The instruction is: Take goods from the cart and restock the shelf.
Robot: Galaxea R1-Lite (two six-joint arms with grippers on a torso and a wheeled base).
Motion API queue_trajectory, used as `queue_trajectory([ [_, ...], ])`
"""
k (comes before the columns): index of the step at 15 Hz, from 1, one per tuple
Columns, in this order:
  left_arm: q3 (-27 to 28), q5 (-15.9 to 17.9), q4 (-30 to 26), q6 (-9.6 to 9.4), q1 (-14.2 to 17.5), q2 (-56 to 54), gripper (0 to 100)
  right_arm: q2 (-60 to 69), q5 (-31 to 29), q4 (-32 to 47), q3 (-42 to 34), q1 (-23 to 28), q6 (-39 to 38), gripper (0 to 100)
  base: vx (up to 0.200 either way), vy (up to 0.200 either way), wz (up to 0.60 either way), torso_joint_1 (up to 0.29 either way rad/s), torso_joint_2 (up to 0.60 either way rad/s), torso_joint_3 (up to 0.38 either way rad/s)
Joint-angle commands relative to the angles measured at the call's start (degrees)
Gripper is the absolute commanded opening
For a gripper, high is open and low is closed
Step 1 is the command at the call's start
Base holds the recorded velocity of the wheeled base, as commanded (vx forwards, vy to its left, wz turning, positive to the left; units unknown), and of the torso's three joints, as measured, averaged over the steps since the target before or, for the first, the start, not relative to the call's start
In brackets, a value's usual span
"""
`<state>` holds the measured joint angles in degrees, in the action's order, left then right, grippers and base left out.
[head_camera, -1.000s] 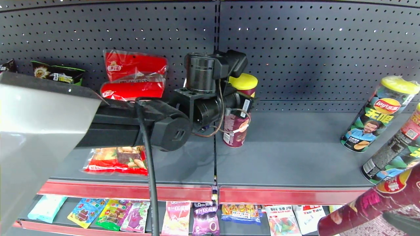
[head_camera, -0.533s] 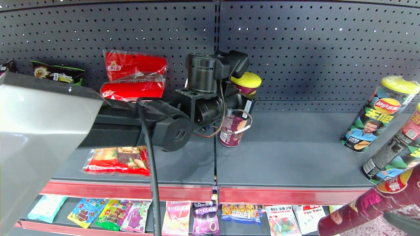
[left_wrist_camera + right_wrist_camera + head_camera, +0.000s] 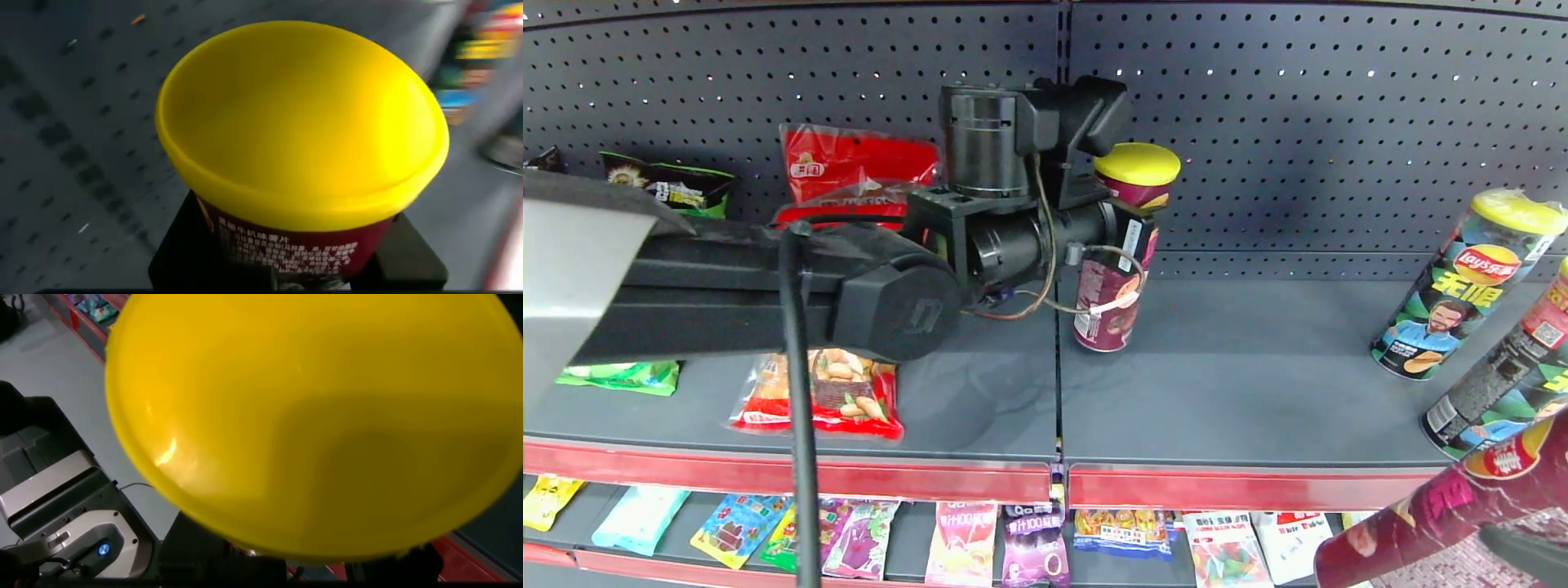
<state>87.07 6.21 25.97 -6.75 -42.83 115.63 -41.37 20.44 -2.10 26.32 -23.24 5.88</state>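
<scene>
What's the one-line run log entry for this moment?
left gripper: shut on maroon can, over shelf | right gripper: shut on second maroon can | shelf contact: unclear

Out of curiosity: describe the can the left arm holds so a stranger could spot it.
At the grey pegboard shelf, near its middle seam, the left pincer grips a can. It is maroon with a yellow lid, unlike the green-and-black cans at the right.
</scene>
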Motion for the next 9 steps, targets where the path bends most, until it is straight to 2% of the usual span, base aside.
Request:
queue_trajectory([
  [1, -3.74, 7.07, -0.65, -0.01, 1.52, -4.8, 0, 0.33, 0.03, -0.01, -0.04, -0.06, 0.01, 0, 0.0, 0.0, 0.0, 0.0, 0.0, 0.0],
  [3, -7.52, 15.68, -0.48, -0.54, 3.1, -6.56, 0, 0.95, 0.03, 0.43, -0.13, -0.06, 0.01, 0, 0.0, 0.0, 0.0, 0.0, 0.0, 0.0],
  [4, -8.75, 18.49, -0.48, -1.07, 3.45, -6.91, 0, 1.03, -0.05, 0.51, -0.13, -0.06, 0.01, 0, 0.0, 0.0, 0.0, 0.0, 0.0, 0.0],
  [6, -9.99, 22.45, -0.39, -2.56, 3.98, -7.08, 0, 1.03, -0.05, 0.34, 0.05, -0.06, 0.01, 0, 0.0, 0.0, 0.0, 0.0, 0.0, 0.0],
  [9, -10.95, 27.9, -0.13, -2.91, 3.89, -7.08, 0, 1.03, -0.05, 0.34, 0.66, -0.06, 0.01, 0, 0.0, 0.0, 0.0, 0.0, 0.0, 0.0],
])
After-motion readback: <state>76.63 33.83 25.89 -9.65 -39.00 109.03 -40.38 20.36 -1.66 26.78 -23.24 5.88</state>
